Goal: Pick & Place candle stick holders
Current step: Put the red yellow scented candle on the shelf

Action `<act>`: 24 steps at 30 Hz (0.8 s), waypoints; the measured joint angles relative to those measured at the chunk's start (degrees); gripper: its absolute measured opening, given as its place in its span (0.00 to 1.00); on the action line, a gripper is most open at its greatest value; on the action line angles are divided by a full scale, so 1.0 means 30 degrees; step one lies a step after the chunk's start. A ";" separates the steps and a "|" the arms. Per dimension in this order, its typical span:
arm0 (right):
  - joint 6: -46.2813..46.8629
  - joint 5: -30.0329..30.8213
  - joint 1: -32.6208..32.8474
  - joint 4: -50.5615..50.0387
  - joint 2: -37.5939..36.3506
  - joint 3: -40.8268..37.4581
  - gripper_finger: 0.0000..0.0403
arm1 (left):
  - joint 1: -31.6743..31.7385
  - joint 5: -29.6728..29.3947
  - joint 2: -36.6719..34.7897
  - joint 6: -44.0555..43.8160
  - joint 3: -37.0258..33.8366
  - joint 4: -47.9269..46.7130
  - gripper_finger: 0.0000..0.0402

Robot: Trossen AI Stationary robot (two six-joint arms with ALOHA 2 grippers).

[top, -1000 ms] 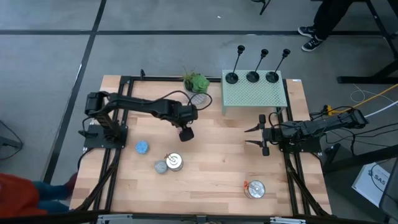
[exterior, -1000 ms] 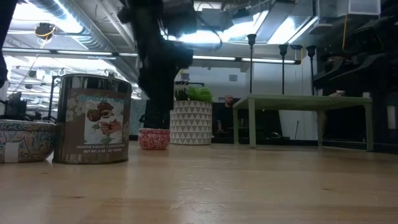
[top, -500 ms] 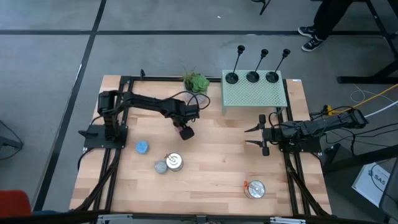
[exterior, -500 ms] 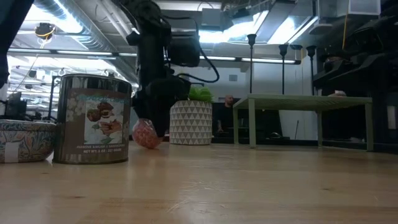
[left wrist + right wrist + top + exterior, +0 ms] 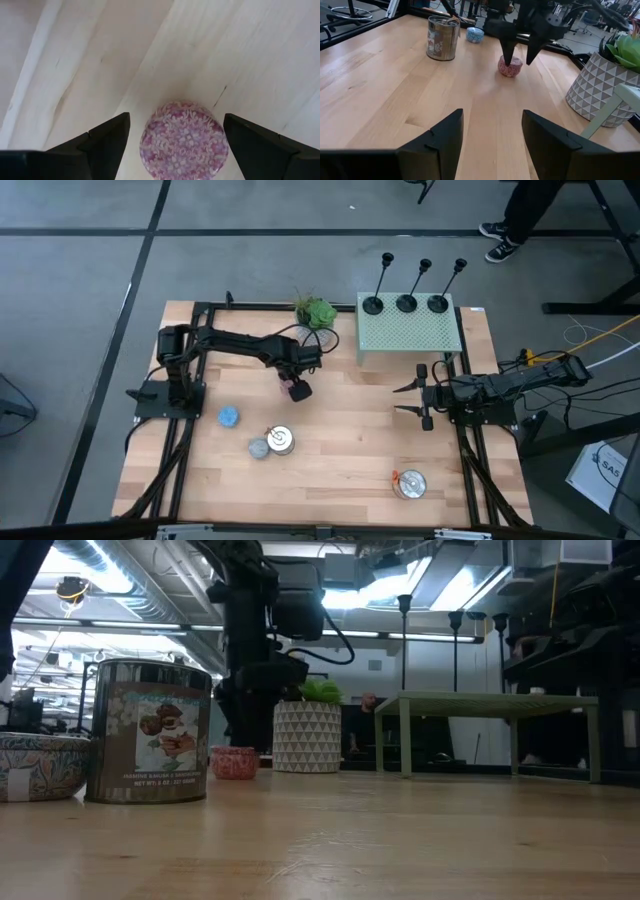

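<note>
Three black candle stick holders (image 5: 372, 304) (image 5: 406, 303) (image 5: 438, 303) stand by their round bases on the green perforated stand (image 5: 410, 332) at the table's far right. My left gripper (image 5: 297, 388) points down near the table's middle, open, one finger on each side of a small pink patterned candle (image 5: 184, 141) that sits flat on the wood. A gap shows between candle and fingers. My right gripper (image 5: 397, 400) waits open at the right side of the table, level, with nothing between its fingers.
A potted plant (image 5: 316, 313) stands just beyond the left gripper. A blue candle (image 5: 229, 417), a grey candle (image 5: 259, 448) and a labelled tin (image 5: 282, 441) lie nearer the front left. A silver tin (image 5: 410, 484) is at the front right.
My left gripper has come down toward the table and tipped more steeply downward, staying open around the pink candle. The candle tipped up for a moment and now sits flat again, slightly shifted.
</note>
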 joint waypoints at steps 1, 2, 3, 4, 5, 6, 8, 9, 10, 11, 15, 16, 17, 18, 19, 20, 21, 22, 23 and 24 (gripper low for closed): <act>0.0000 0.0000 0.0001 0.0000 0.0000 0.0000 0.51 | 0.0000 -0.0007 0.0000 0.0004 0.0064 -0.0273 0.79; 0.0000 0.0000 0.0003 0.0000 0.0000 0.0000 0.51 | 0.0005 -0.0021 0.0000 0.0002 0.0102 -0.0492 0.79; 0.0000 0.0000 0.0002 0.0000 0.0000 0.0000 0.51 | 0.0007 -0.0015 0.0000 0.0003 0.0105 -0.0611 0.79; 0.0000 0.0000 -0.0002 0.0000 0.0000 0.0000 0.51 | 0.0007 0.0007 0.0000 0.0004 0.0105 -0.0728 0.79; 0.0000 0.0000 -0.0001 0.0000 0.0000 0.0000 0.51 | 0.0002 0.0050 0.0000 -0.0001 0.0105 -0.0924 0.79; 0.0000 0.0000 0.0003 0.0000 0.0000 0.0000 0.51 | -0.0011 0.0116 0.0000 -0.0003 0.0105 -0.1154 0.79; 0.0000 0.0000 0.0000 0.0000 0.0000 0.0000 0.51 | -0.0030 0.0181 0.0000 -0.0163 0.0105 -0.1545 0.79; 0.0000 0.0000 -0.0002 0.0000 0.0000 0.0000 0.51 | -0.0033 0.0174 0.0000 -0.0211 0.0105 -0.1680 0.79; 0.0000 0.0000 0.0003 0.0000 0.0000 0.0000 0.51 | -0.0037 0.0174 0.0000 -0.0333 0.0112 -0.1848 0.79; 0.0000 0.0000 -0.0002 0.0000 0.0000 0.0000 0.51 | -0.0036 0.0175 -0.0008 -0.0473 0.0112 -0.2032 0.79; 0.0000 0.0000 0.0003 0.0000 0.0000 0.0000 0.51 | -0.0030 0.0152 -0.0015 -0.0758 -0.0077 -0.2102 0.79; 0.0000 0.0000 -0.0003 0.0000 0.0000 0.0000 0.51 | -0.0033 0.0037 -0.0011 -0.0924 -0.0159 -0.2090 0.79; 0.0000 0.0000 0.0004 0.0000 0.0000 0.0000 0.51 | -0.0037 -0.0103 0.0020 -0.1165 -0.0238 -0.2062 0.79; 0.0000 0.0000 -0.0003 0.0000 0.0000 0.0000 0.51 | -0.0035 -0.0134 0.0047 -0.1344 -0.0318 -0.2050 0.79; 0.0000 0.0000 0.0004 0.0000 0.0000 0.0000 0.51 | -0.0030 -0.0141 0.0064 -0.1502 -0.0408 -0.2055 0.79; 0.0000 0.0000 0.0000 0.0000 0.0000 0.0000 0.51 | -0.0030 -0.0146 0.0058 -0.1622 -0.0502 -0.2042 0.79; 0.0000 0.0000 0.0002 0.0000 0.0000 0.0000 0.51 | -0.0030 -0.0146 0.0058 -0.1653 -0.0606 -0.1990 0.79; 0.0000 0.0000 0.0004 0.0000 0.0000 0.0000 0.51 | -0.0030 -0.0147 0.0058 -0.1663 -0.0687 -0.1975 0.79; 0.0000 0.0000 0.0004 0.0000 0.0000 0.0000 0.51 | -0.0030 -0.0147 0.0058 -0.1692 -0.0799 -0.1922 0.79; 0.0001 0.0000 -0.0003 0.0000 0.0000 0.0000 0.51 | -0.0034 -0.0159 0.0051 -0.1713 -0.0911 -0.1855 0.79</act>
